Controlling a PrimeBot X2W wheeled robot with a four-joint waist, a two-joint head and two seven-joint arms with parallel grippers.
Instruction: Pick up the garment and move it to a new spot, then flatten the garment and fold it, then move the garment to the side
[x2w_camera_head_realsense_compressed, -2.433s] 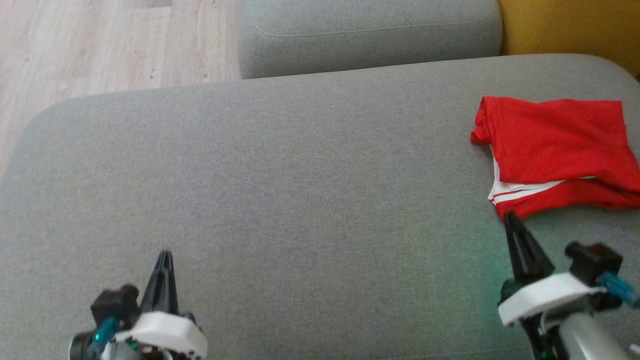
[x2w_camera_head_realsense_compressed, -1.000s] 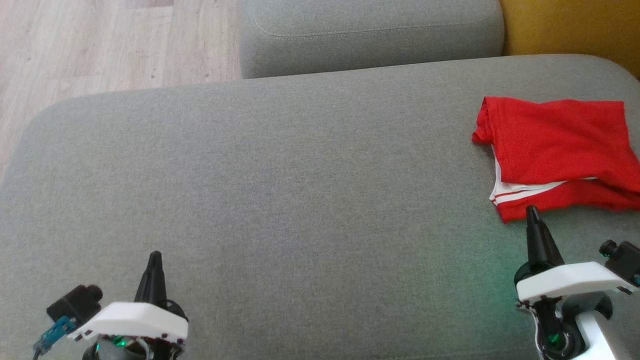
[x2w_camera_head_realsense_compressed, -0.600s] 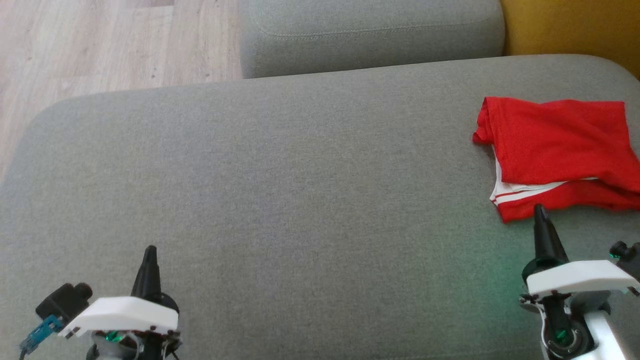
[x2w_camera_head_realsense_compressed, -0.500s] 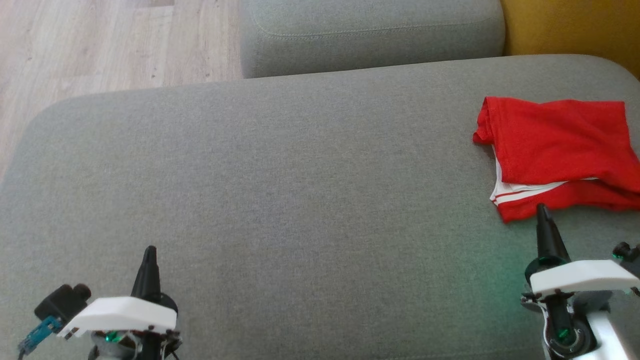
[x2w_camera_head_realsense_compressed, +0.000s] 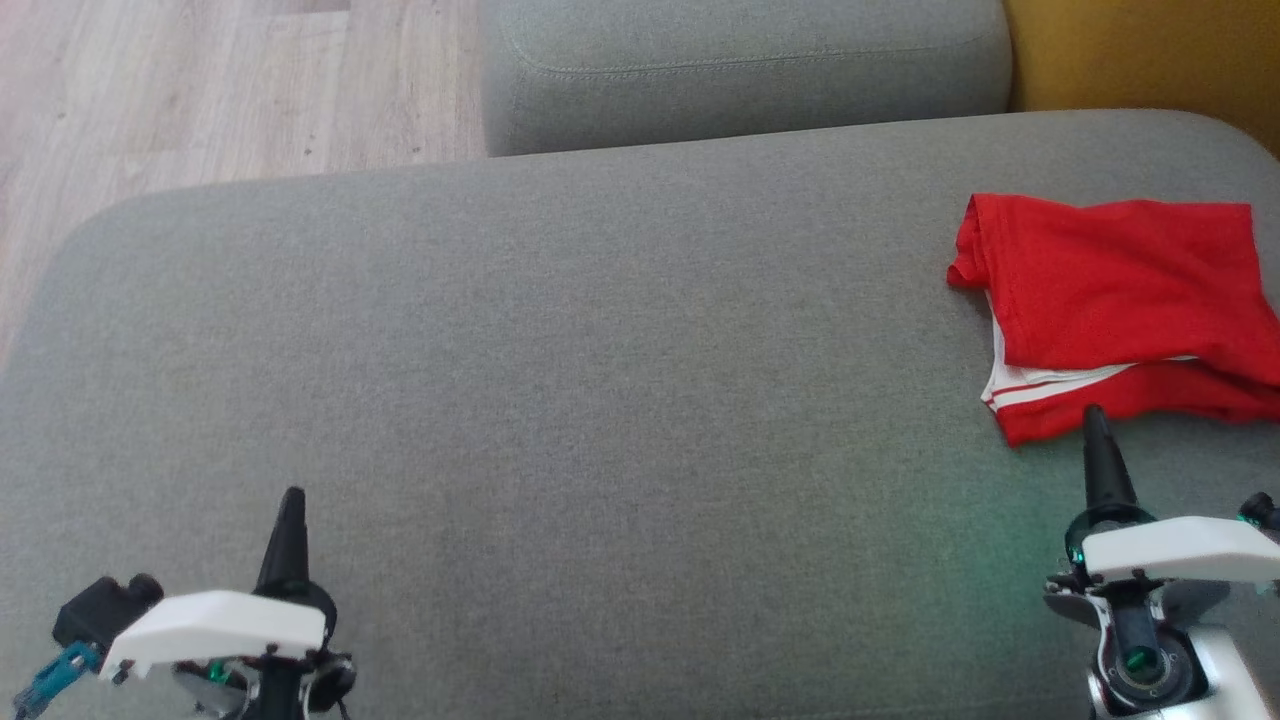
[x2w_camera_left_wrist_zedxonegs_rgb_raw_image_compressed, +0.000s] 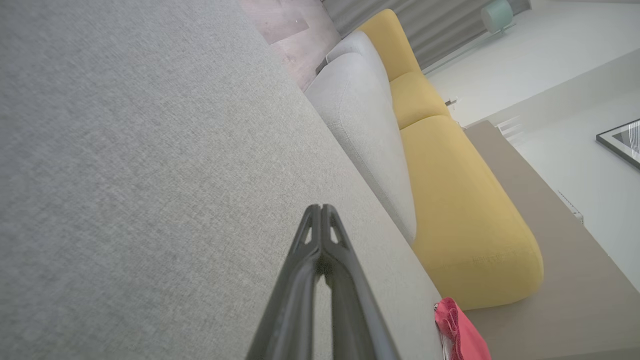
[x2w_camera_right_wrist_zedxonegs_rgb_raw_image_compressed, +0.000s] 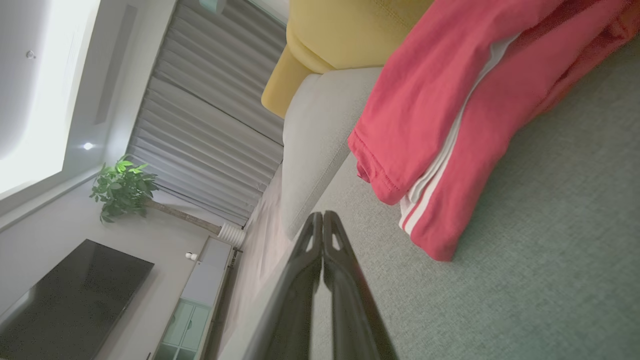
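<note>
The garment (x2w_camera_head_realsense_compressed: 1110, 300) is a red piece with white stripes, lying folded at the right side of the grey sofa seat (x2w_camera_head_realsense_compressed: 600, 380). It also shows in the right wrist view (x2w_camera_right_wrist_zedxonegs_rgb_raw_image_compressed: 450, 125) and as a small red corner in the left wrist view (x2w_camera_left_wrist_zedxonegs_rgb_raw_image_compressed: 457, 330). My right gripper (x2w_camera_head_realsense_compressed: 1095, 415) is shut and empty, its tip just at the garment's near edge. At the lower left my left gripper (x2w_camera_head_realsense_compressed: 291, 497) is shut and empty over bare cushion. Its fingers (x2w_camera_left_wrist_zedxonegs_rgb_raw_image_compressed: 320, 220) press together, as do the right fingers (x2w_camera_right_wrist_zedxonegs_rgb_raw_image_compressed: 322, 220).
A second grey cushion (x2w_camera_head_realsense_compressed: 740, 70) lies behind the seat, with a yellow cushion (x2w_camera_head_realsense_compressed: 1150, 50) at the far right. Wooden floor (x2w_camera_head_realsense_compressed: 200, 90) shows at the upper left beyond the seat's rounded edge. A television (x2w_camera_right_wrist_zedxonegs_rgb_raw_image_compressed: 65, 295) and a plant (x2w_camera_right_wrist_zedxonegs_rgb_raw_image_compressed: 122, 187) stand in the room.
Both arms have shifted only a little. The right gripper's tip has slid right along the garment's near edge. The garment has not moved.
</note>
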